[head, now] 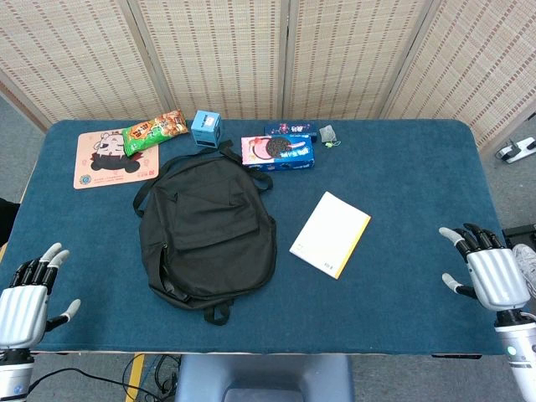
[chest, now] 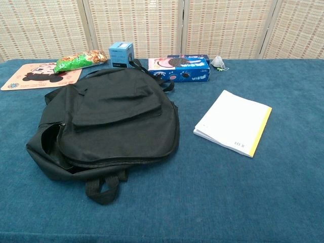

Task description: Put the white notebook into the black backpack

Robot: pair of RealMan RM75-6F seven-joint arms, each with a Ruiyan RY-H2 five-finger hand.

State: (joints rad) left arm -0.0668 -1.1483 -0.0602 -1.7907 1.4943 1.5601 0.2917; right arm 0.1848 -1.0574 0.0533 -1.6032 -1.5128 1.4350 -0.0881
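Here the white notebook (head: 330, 234) lies flat, long axis angled toward the far right.

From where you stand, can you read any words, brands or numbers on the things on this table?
None can be read with certainty.
Blue cookie box: printed lettering, too blurred.
Green snack bag: print too small.
Small blue box: dark label, unreadable.
White notebook: small dark marks near its lower edge, too small.
Pink cartoon mat: round emblem, text illegible.
Black backpack: no visible lettering.
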